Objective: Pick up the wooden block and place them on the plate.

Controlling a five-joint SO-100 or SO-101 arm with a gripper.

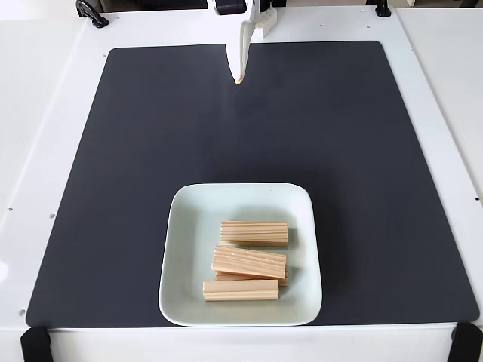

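Fixed view. The plate (181, 226) sits on a dark mat (136, 151) toward the near edge, on a white table (45, 113). Wooden blocks lie inside the plate: one upper block (254, 233) lying apart near the centre, a middle block (249, 262) resting tilted across another that is mostly hidden beneath it (281, 280), and a front block (240, 290) touching that pile. Four appear to be present, though the buried one shows only as a sliver. No blocks are visible on the mat.

The gripper (239, 74) hangs at the far edge of the mat, well apart from the plate, fingers pointing down to a single narrow tip. It looks closed and holds nothing.

Handling judgement: the blocks look light, rigid and dry, with a grooved grain that should give the pads good friction. The best hold is across the narrow width at mid-length. The stacked pair could slide if nudged. The glossy plate looks slippery and breakable.

Task appears complete or nearly so.
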